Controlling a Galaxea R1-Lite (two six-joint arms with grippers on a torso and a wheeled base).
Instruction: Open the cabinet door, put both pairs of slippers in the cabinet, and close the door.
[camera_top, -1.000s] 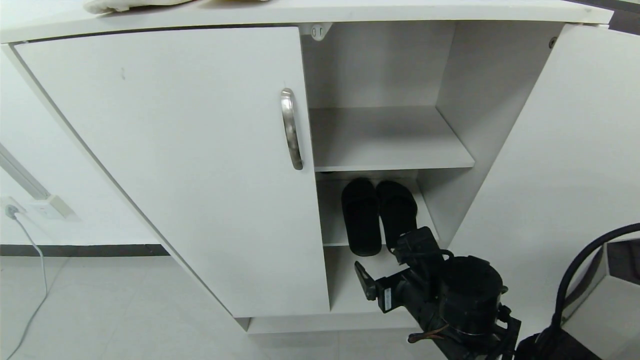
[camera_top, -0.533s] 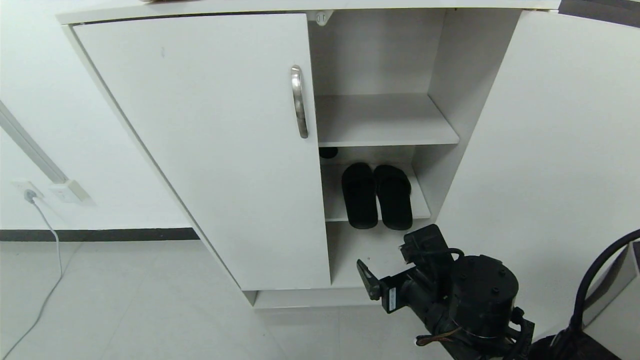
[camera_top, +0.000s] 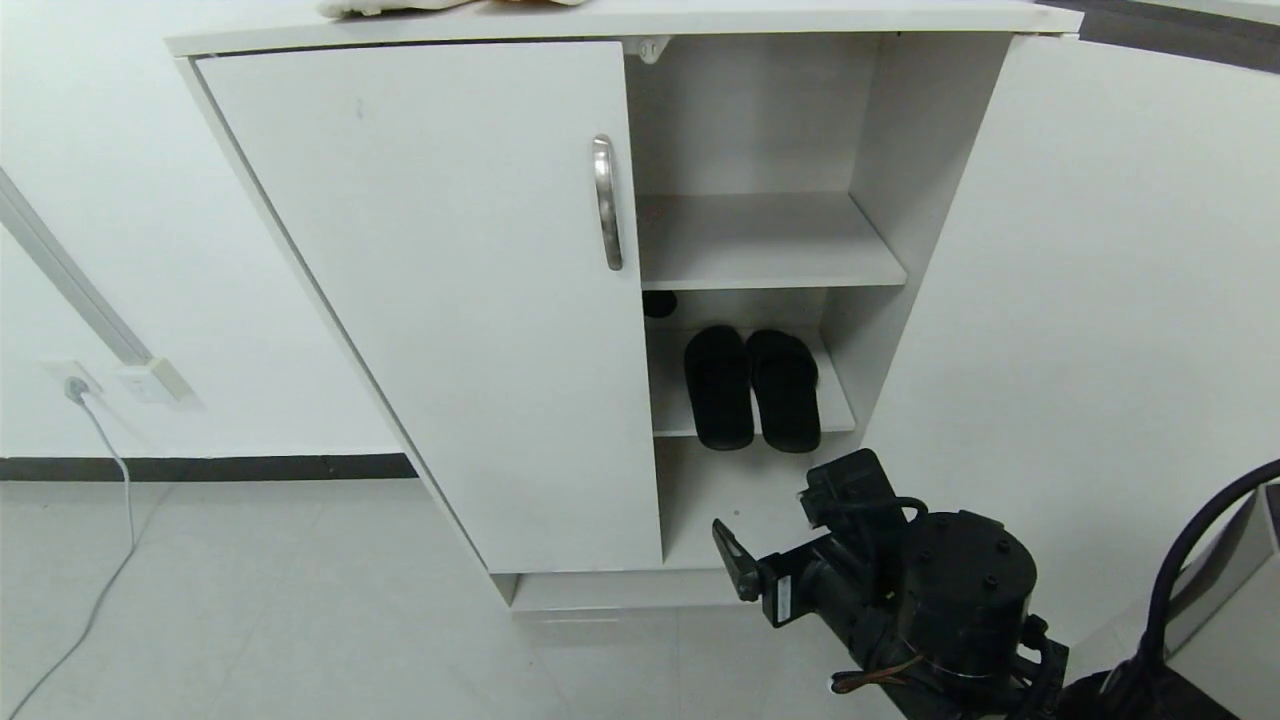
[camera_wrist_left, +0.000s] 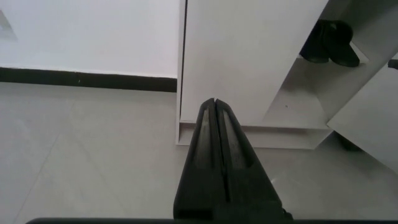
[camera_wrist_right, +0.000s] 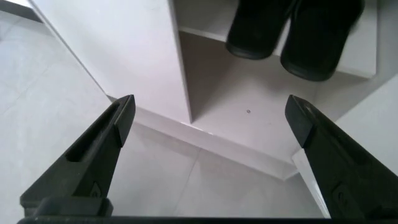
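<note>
Cabinet (camera_top: 930, 150): right door (camera_top: 1100, 300) swung open, left door (camera_top: 420, 300) shut.
Slippers (camera_top: 752, 388): one black pair, side by side on the middle shelf (camera_top: 836, 405), head view.
Right gripper (camera_wrist_right: 211, 106): jaws wide apart, facing the bottom compartment (camera_wrist_right: 249, 99), right wrist view.
Left gripper (camera_wrist_left: 214, 109): jaws together over floor (camera_wrist_left: 93, 155), left wrist view.

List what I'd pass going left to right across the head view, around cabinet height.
Wall socket → closed left door → door handle → black slippers → open right door
</note>
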